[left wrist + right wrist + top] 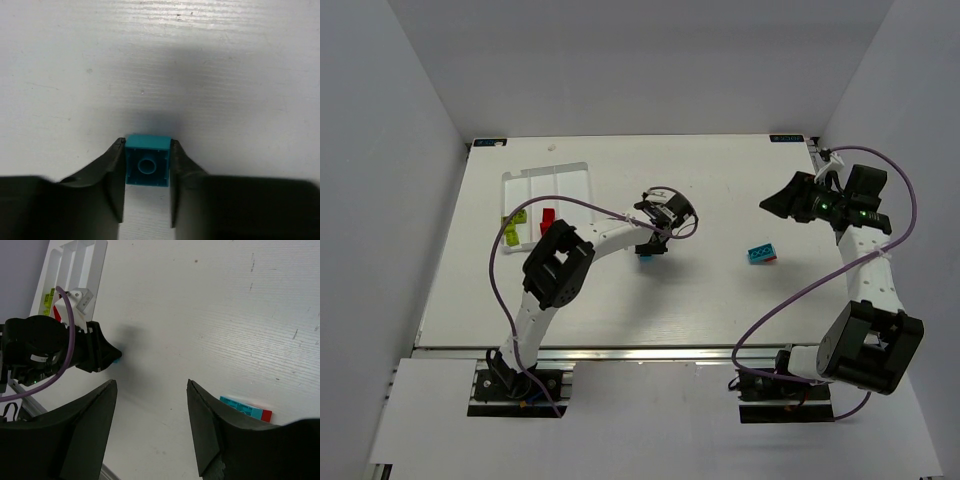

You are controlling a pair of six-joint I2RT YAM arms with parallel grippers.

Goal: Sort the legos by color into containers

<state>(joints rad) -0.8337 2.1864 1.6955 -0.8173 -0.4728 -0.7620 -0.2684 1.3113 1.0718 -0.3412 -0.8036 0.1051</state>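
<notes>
Table (720, 300): white tray (565, 178) at 10 o'clock, red lego (548, 220) and yellow-green legos (512, 228) contained. Right gripper (151, 386) spread wide, empty. Left gripper (148, 144) clamped, seemingly, on teal brick (147, 162); larger cyan brick (761, 254) at its 3 o'clock.

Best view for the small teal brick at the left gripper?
Left wrist: the small teal brick sits centred between the fingers of the left gripper, hollow face clear. Top external shows only a teal sliver beneath that gripper; right wrist, a distant speck at its tip.
</notes>
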